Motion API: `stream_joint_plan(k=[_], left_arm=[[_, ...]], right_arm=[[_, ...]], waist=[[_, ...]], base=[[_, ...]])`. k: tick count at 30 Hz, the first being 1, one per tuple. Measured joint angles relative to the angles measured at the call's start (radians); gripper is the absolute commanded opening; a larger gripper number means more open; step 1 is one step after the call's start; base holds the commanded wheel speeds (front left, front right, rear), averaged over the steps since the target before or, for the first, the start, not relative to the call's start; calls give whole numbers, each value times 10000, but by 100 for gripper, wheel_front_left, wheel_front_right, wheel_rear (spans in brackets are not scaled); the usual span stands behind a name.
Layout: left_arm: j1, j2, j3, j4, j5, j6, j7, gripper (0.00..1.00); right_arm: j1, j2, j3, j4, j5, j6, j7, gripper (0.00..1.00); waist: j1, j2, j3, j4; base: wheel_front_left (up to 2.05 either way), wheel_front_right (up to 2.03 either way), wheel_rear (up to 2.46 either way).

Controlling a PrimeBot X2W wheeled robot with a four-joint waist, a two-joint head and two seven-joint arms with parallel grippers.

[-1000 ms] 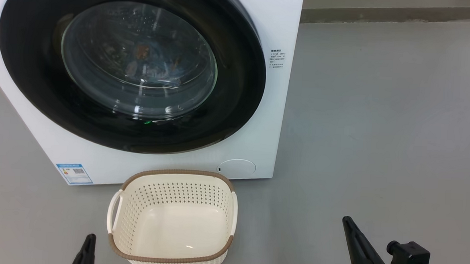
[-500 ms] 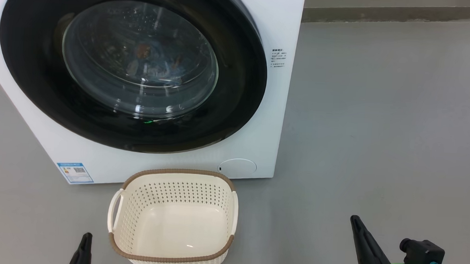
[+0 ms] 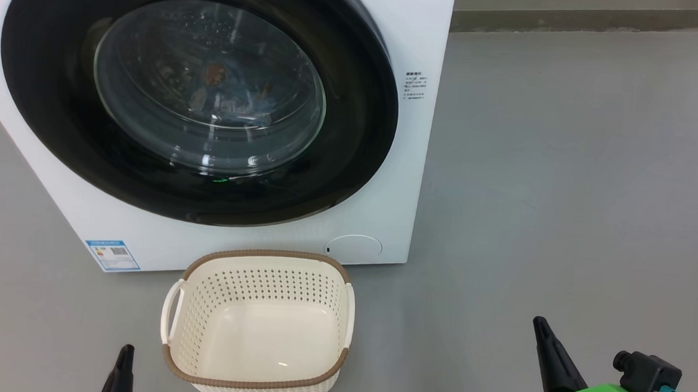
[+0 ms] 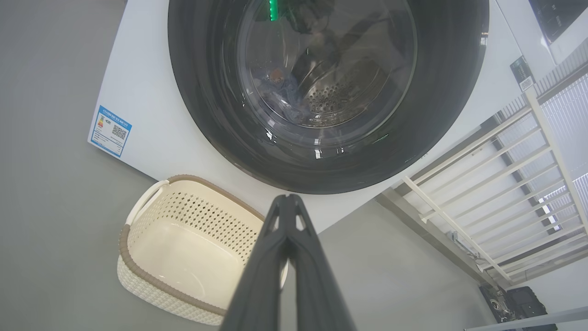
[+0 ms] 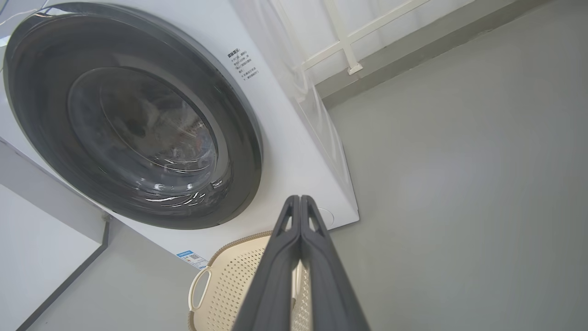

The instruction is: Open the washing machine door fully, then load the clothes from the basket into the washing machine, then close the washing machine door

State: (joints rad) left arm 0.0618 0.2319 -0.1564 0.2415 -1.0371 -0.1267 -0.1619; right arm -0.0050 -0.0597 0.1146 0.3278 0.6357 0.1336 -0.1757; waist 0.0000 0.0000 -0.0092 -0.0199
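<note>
Your left pincer (image 3: 124, 364) sits at the 7 o'clock corner of the head view with its two fingers pressed together and nothing between them. Its wrist view shows the tips meeting in a single point. Your right pincer (image 3: 547, 345) is at 5 o'clock, likewise closed tight and empty, touching nothing. The basket (image 3: 262, 255) stands on the floor (image 3: 565, 171) between them, just beside the left pincer at its 2 o'clock and well apart from the right one at its 9 o'clock. Its handles are at its 3 and 9 o'clock sides, and it holds nothing. Beyond the basket, the washing machine door (image 3: 359, 119) lies at about 1 o'clock from the left pincer and 10 o'clock from the right, so the left arm is the nearer. Being round, the door has no long axis to line up with. It looks seated flat against the white front of the washing machine (image 3: 413, 175), and the clothes (image 3: 223, 91) show as blue and orange patches behind the glass, inside the drum. Judging by this, loading and closing look finished. Your coming move likely depends only on whether the door is truly latched, which these views cannot confirm. If it needs a press, the left arm has the shorter reach.
</note>
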Motion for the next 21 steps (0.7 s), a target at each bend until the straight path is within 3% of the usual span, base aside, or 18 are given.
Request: stream_joint_plan(k=[21], left_arm=[[-229, -393, 502, 46, -1266, 0, 581, 0]], right_arm=[[-112, -10, -495, -128, 2240, 0, 579, 0]], waist=[[0, 0, 28, 45]], base=[[0, 0, 0]])
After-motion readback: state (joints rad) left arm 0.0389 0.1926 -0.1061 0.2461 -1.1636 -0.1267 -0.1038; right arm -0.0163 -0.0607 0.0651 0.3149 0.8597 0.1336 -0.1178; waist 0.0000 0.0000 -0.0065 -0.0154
